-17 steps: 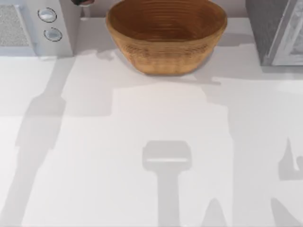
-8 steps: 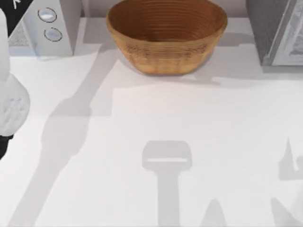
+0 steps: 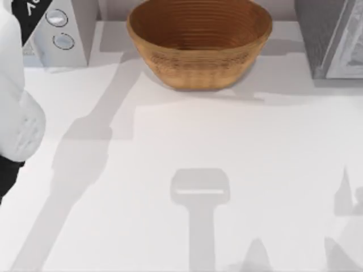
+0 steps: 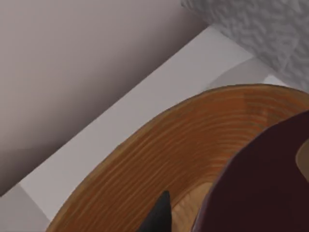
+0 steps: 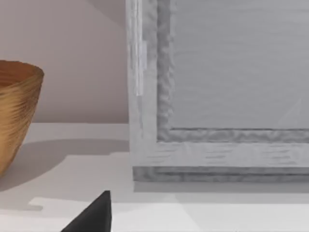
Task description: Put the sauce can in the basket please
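My left arm [image 3: 17, 122] reaches in along the left edge of the top view, a white link with a black band, stretched toward the far left corner of the table. In the left wrist view one dark fingertip [image 4: 159, 216] of the left gripper juts up. In the right wrist view a dark fingertip [image 5: 94, 215] of the right gripper shows low over the table.

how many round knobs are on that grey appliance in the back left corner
2. On the appliance front in the top view, an upper knob and a lower knob below it. The left arm covers part of that corner, so more may be hidden.
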{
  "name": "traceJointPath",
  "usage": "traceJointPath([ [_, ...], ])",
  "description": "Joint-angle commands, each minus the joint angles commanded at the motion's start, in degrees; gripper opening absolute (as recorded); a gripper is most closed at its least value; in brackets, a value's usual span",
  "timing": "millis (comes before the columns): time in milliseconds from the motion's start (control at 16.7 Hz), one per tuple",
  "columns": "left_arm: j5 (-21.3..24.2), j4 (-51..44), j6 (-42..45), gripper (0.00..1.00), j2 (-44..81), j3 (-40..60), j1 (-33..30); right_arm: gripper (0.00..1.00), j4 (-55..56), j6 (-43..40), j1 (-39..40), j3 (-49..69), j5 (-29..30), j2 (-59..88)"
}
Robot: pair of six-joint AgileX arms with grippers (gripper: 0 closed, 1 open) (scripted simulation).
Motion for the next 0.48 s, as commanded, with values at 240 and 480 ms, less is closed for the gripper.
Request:
traceJointPath([
  [240,-0.45,-0.09,-0.58,0.0,7.23,7.7,-1.0,1.0,0.0,0.0,0.0,0.0,0.0,0.0],
  [480,-0.89,-0.13,-0.94,0.0,11.02,11.78,-1.5,1.0,0.0,0.0,0.0,0.0,0.0,0.0],
])
